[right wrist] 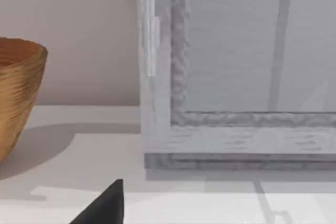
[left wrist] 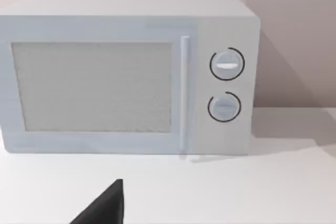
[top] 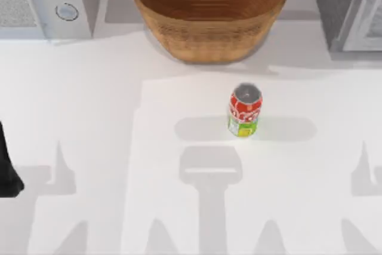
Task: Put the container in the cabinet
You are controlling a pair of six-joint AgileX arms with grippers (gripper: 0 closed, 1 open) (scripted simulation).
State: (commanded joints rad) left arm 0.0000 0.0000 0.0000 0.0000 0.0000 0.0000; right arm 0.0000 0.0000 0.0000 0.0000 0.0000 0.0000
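Note:
The container, a small red can (top: 245, 110) with white marks, a yellow-green lower band and a silver top, stands upright near the middle of the white table. The grey cabinet (top: 357, 9) stands at the back right corner, and its front (right wrist: 236, 77) looms close in the right wrist view. At the table's left edge, far from the can, is a dark part of my left arm (top: 7, 171). A black tip of the left gripper (left wrist: 105, 208) faces the microwave. A black tip of the right gripper (right wrist: 105, 207) sits low before the cabinet. Nothing touches the can.
A large woven brown basket bowl (top: 209, 10) stands at the back middle, behind the can, and its side (right wrist: 16, 98) appears in the right wrist view. A white microwave (top: 48, 1) with two round knobs (left wrist: 226, 85) fills the back left corner.

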